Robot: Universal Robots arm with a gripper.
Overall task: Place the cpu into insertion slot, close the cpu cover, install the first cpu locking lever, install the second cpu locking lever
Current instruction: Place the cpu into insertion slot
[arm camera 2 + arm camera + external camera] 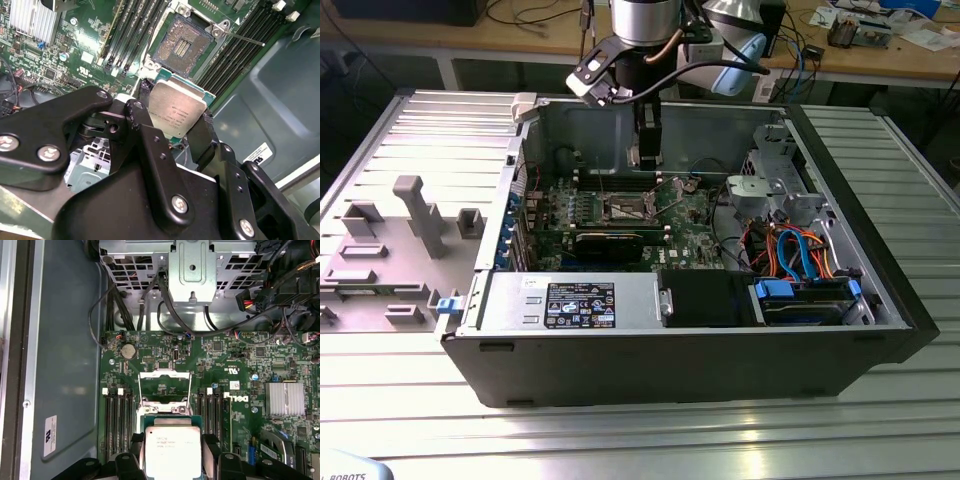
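Gripper [175, 109] is clamped on the cpu [180, 114] by opposite edges, metal top up and level, probably to seat it flat. It hangs just beside the bare insertion slot [182, 47]. The cpu cover [165, 374] stands open, leaving access.

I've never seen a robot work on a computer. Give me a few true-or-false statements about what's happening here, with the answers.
1. The pincer is gripping the cpu. True.
2. The cpu sits in the insertion slot. False: the pincer holds it clear of the slot, which is empty.
3. The computer case is open, showing the green circuit board. True.
4. The slot is covered over. False: its dark centre lies exposed.
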